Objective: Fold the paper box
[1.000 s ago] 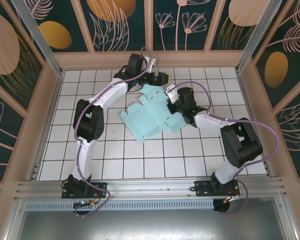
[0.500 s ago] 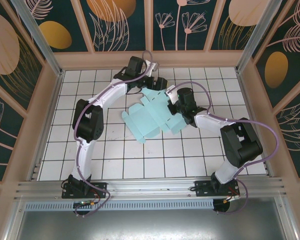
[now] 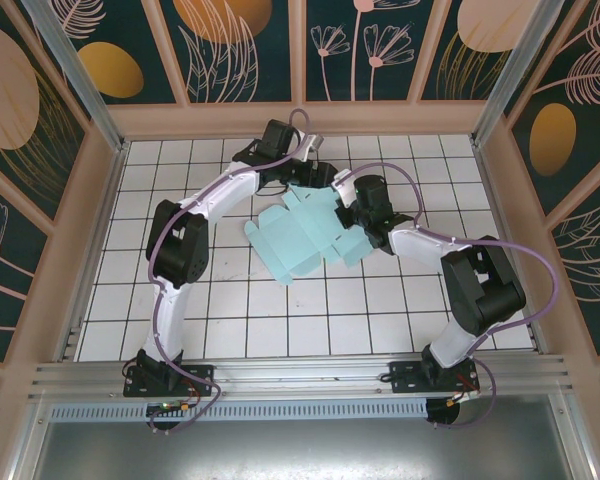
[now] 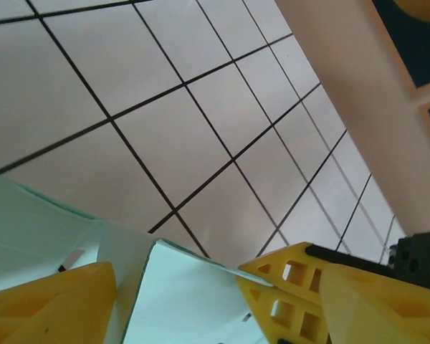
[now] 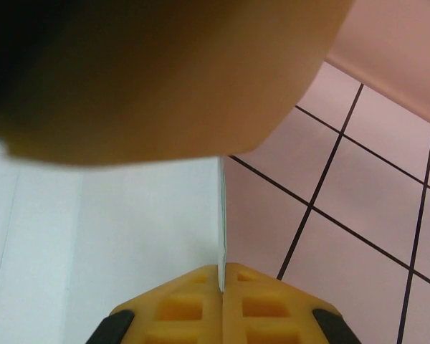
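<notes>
Two grippers work the far end of the box [image 3: 300, 240], which lies mostly flat on the tiles [image 3: 230, 320] between the wrists. Your right gripper [image 5: 222, 281] is pressed together on a thin card edge: sheet to its left, bare tile to its right. Your left gripper [image 4: 178, 278] is spread, straddling a raised flap [image 4: 193, 301]. Flap corner sits nearer the left-hand finger; clear gap to the other finger [image 4: 50, 308].

Step, as I read it: pinch that flap and fold it over, right side anchoring.
- Get the flap deeper between the pads before closing. A corner-only grip will likely twist thin card.
- Close square to the flap face, then swing about the crease. Pulling away from the right gripper risks dragging or tearing the sheet.
- Don't shift the anchor; it bites only an edge, so little margin.

Views: overhead gives layout, left gripper [image 3: 322, 172] just beyond and beside the right gripper [image 3: 348, 203], but can't resolve jaw gaps. Left wrist gives the flap-to-finger clearance. Right wrist confirms the pinch; a blurred brown mass [image 5: 143, 72] sits above its fingertips, can't tell what.
</notes>
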Tool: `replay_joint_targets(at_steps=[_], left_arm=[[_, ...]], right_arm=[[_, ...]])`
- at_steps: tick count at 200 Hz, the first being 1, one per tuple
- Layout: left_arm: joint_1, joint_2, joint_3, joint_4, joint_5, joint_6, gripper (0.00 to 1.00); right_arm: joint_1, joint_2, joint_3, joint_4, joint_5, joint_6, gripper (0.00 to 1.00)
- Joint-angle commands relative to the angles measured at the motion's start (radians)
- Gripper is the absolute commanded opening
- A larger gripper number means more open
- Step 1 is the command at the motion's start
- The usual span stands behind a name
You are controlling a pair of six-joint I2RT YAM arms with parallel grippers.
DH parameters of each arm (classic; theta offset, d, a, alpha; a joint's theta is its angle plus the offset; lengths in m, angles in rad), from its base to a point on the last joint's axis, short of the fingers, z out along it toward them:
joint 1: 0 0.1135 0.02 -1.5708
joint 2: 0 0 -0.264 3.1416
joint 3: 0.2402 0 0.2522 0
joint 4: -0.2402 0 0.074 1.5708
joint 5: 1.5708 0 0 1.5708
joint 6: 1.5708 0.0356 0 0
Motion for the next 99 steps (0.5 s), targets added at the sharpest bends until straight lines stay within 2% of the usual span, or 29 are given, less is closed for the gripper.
replay_joint_targets(at_steps=[1,34,61,99], left_arm=[[-0.020,-0.006,0.013,0.069,0.061,-0.133,0.72],[-0.020,-0.018,-0.031,0.144,0.054,-0.267,0.71],[-0.021,-0.026,-0.090,0.260,0.071,-0.396,0.63],[-0.021,-0.012,-0.094,0.287,0.049,-0.451,0.49]], right_arm=[[0.016,-0.022,0.022,0.021,0.005,-0.011,0.00],[0.017,-0.023,0.022,0.019,0.020,-0.017,0.00],[0.018,-0.021,0.020,0.021,0.020,-0.017,0.00],[0.022,-0.022,0.021,0.021,0.029,-0.021,0.00]])
